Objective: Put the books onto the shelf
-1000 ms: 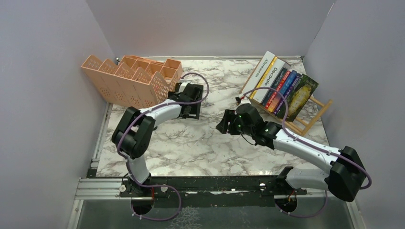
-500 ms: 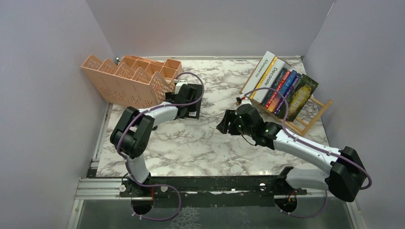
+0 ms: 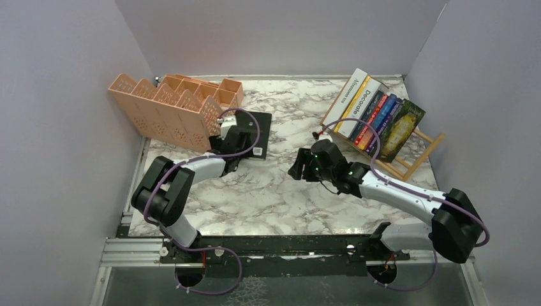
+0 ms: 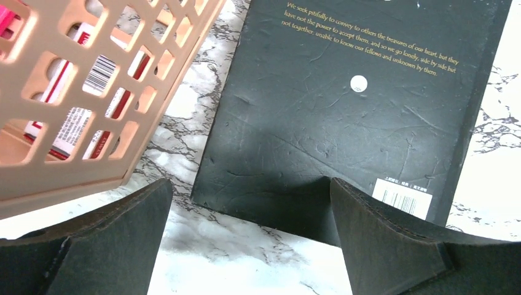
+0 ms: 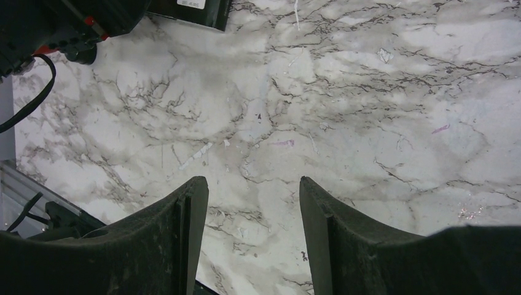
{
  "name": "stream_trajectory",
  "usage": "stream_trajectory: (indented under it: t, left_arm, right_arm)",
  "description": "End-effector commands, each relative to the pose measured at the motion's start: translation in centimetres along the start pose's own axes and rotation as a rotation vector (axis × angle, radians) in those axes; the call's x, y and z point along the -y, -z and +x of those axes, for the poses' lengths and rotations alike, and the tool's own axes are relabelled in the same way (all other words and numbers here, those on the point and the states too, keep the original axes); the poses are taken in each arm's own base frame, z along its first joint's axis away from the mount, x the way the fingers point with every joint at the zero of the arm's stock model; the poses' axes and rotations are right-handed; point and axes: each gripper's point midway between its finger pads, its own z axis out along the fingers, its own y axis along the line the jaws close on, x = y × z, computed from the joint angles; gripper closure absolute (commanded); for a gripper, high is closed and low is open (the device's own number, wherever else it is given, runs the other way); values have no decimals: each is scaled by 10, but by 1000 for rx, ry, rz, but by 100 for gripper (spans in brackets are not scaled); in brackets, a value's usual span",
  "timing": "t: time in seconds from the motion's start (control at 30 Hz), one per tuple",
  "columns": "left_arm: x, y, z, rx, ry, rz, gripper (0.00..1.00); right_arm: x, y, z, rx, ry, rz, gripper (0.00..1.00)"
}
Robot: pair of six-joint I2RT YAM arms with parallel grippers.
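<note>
Loose item: black book [image 4: 344, 123] flat on desk [image 3: 281, 197], back cover up, just beside peach organizer [image 3: 172, 105]. At its near edge: left gripper [image 4: 246, 203], jaws wide apart, empty; organizer wall close by left finger. On shelf [image 3: 403, 171]: other books [image 3: 373, 115], leaning. Over bare desk: right gripper [image 5: 252, 203], jaws apart, empty.
</note>
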Motion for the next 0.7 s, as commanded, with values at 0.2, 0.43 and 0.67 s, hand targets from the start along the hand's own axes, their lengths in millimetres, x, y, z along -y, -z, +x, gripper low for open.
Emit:
stream_trajectory:
  t: [0.2, 0.43, 0.67]
  left_arm:
    - [37, -5, 26, -42, 1, 260, 6]
    - [55, 11, 16, -30, 5, 371, 20]
    - [48, 5, 4, -23, -52, 301, 10]
  right_arm:
    - [-8, -7, -9, 23, -2, -11, 39]
    - [-6, -17, -13, 37, 9, 13, 39]
    - [-12, -61, -27, 34, 38, 79, 36]
